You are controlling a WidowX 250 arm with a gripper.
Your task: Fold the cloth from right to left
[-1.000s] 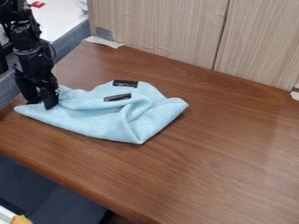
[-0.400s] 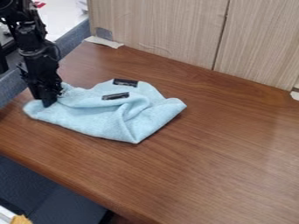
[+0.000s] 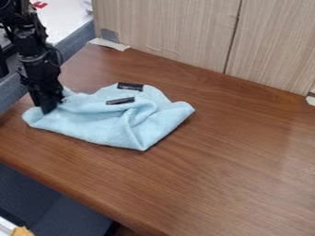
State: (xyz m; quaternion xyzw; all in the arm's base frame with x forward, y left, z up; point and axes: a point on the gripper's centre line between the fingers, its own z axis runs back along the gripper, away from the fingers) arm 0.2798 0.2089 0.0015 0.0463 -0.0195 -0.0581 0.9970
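At the left end of the light blue cloth (image 3: 113, 120), my black gripper (image 3: 47, 109) hangs down with its tips against the fabric, shut on a bit of it. The cloth lies bunched on the left half of the wooden table, with folds around its middle and a corner pointing toward the front. Two black tags show on its upper side. Part of the cloth's left edge is hidden behind the gripper.
The brown wooden table (image 3: 234, 161) stretches to the right and front. Light wood panels (image 3: 166, 32) stand along its back edge, with white tape (image 3: 109, 44) at their foot. A grey-blue partition (image 3: 77, 40) borders the left side.
The gripper's fingers have closed on the cloth. The cloth's left tip has drawn in to the right, and its right side has shifted slightly left.
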